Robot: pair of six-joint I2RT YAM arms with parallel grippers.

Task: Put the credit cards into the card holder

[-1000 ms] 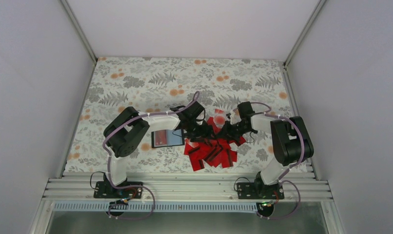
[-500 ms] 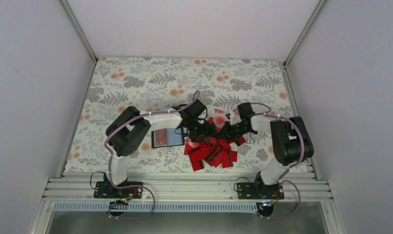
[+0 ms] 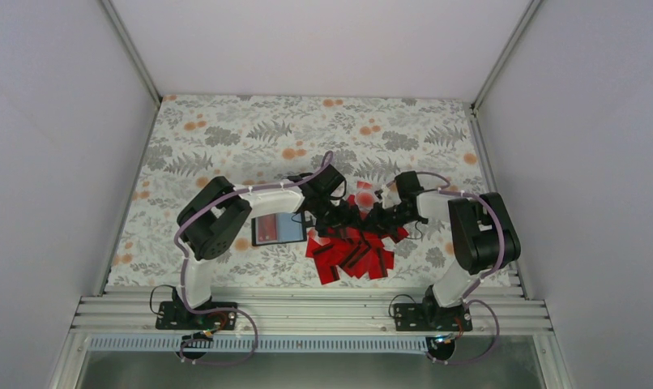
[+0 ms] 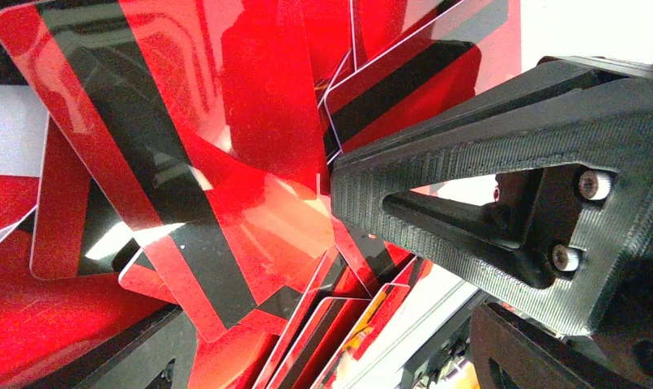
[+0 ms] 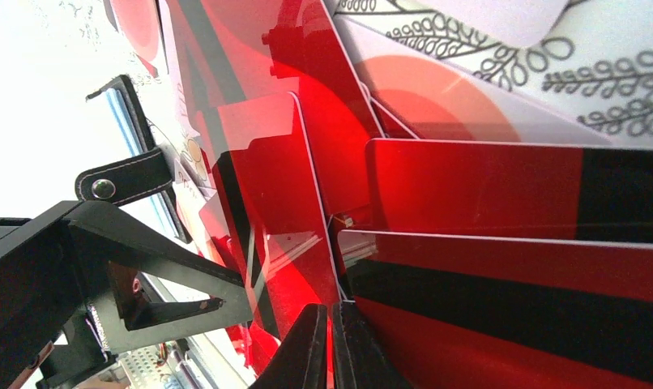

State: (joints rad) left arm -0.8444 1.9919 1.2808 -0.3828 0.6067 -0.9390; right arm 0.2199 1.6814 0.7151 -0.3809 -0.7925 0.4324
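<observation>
Several red credit cards with black stripes lie in a loose pile on the flowered cloth. The card holder lies open just left of the pile, its grey-blue inside up. My right gripper is low over the pile's top edge, shut on the edge of one upright credit card. My left gripper faces it from the left and is open, fingers wide, with cards filling the gap. In the top view both grippers, left and right, nearly meet.
The card holder's strap with a metal snap shows beyond the held card. White enclosure walls bound the cloth on three sides. An aluminium rail runs along the near edge by the arm bases.
The left gripper's jaws have spread wider and it has edged slightly right toward the right gripper. The right gripper has stayed shut on its card.
</observation>
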